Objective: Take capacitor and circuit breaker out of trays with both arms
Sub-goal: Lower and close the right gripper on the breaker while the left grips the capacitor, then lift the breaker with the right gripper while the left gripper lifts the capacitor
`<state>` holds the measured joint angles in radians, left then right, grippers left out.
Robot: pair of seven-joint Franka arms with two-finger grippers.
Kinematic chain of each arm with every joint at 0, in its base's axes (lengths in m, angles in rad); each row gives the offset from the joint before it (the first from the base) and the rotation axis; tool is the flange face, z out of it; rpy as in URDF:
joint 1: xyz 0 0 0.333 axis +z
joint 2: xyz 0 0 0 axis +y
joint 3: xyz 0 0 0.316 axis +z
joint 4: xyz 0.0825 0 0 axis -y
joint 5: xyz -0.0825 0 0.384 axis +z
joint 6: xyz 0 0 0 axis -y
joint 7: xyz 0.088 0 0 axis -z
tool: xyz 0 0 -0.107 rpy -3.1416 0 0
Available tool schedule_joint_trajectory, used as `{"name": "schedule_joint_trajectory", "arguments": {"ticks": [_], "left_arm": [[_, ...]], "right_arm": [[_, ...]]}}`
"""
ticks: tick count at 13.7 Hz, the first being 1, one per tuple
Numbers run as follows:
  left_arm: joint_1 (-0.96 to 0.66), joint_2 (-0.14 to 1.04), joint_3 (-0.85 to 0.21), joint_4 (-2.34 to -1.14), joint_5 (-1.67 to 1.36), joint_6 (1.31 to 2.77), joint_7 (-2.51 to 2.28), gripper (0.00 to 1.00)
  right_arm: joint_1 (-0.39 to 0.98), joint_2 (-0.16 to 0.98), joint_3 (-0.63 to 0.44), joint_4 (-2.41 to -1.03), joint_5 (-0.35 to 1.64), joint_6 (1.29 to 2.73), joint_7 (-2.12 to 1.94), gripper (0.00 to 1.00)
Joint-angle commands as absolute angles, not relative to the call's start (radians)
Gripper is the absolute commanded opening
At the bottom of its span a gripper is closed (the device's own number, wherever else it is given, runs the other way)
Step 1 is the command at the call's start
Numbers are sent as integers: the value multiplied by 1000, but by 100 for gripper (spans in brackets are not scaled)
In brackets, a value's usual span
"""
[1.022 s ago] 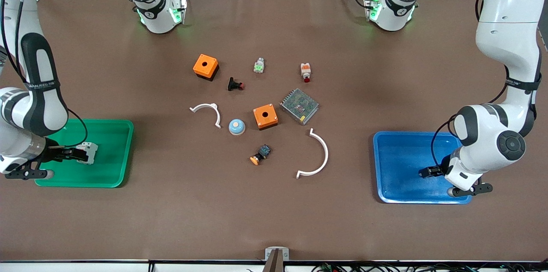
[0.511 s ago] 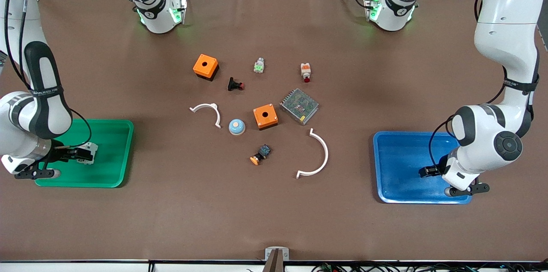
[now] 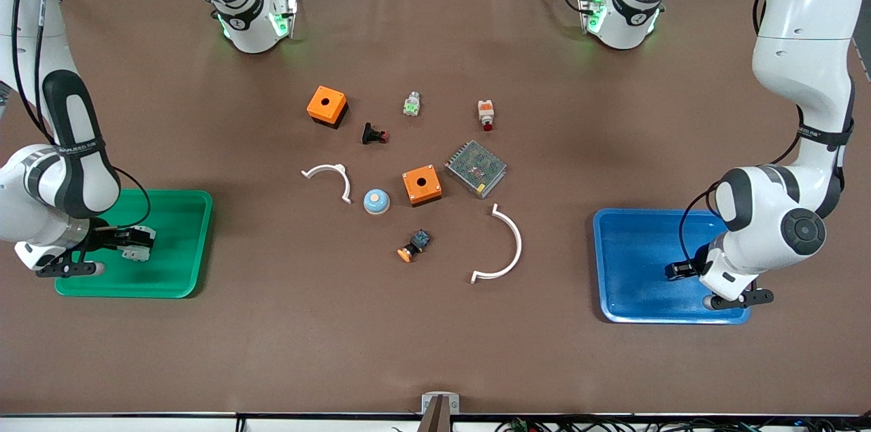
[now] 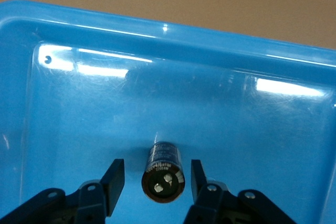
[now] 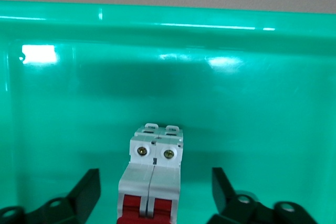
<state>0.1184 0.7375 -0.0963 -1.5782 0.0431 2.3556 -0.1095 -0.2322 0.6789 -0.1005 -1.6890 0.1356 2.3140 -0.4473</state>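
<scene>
1. The left gripper (image 4: 155, 187) is low over the blue tray (image 3: 633, 241), which sits at the left arm's end of the table. Its fingers (image 4: 114, 179) are spread apart.
2. The capacitor (image 4: 164, 171), a small black cylinder with a silvery end, lies on the blue tray's floor between those spread fingers, touching neither.
3. The right gripper (image 5: 152, 192) is low over the green tray (image 3: 170, 269), at the right arm's end of the table. Its fingers (image 5: 86, 190) are spread wide.
4. The breaker (image 5: 152, 182), a light-grey block with red switch levers, rests in the green tray between the right gripper's fingers, with a clear gap on each side.
5. In the middle of the table, well apart from both trays, lie two orange boxes (image 3: 326, 105), a metal mesh-covered power supply (image 3: 475, 168) and two white curved pieces (image 3: 503, 245).
6. Also there are a blue dome-shaped part (image 3: 376, 201), a black button with a red tip (image 3: 373, 135) and a black-and-blue button with an orange cap (image 3: 414, 245).
</scene>
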Motion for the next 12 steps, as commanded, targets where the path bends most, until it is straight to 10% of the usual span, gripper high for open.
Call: {"name": "schedule_joint_trajectory", "arguments": {"ticks": [1,4,8,12], "left_arm": [[117,730,-100,-1589,29,2361,-114,52],[117,729,-100,-1588,29,2359,-114,32],[118,712,-100,-1586,29,2352,-113,1],[100,617,-101,-1588,29,2219,-117,1]], "right_arm": [[-247,672,-89,-1701,149,2321,-472,51],[-244,664,-89,-1698,147,2313,-482,1],[-226,634,-89,-1584,117,2150,-465,0],[-114,556,-87,-1525,118,1947,-284,1]]}}
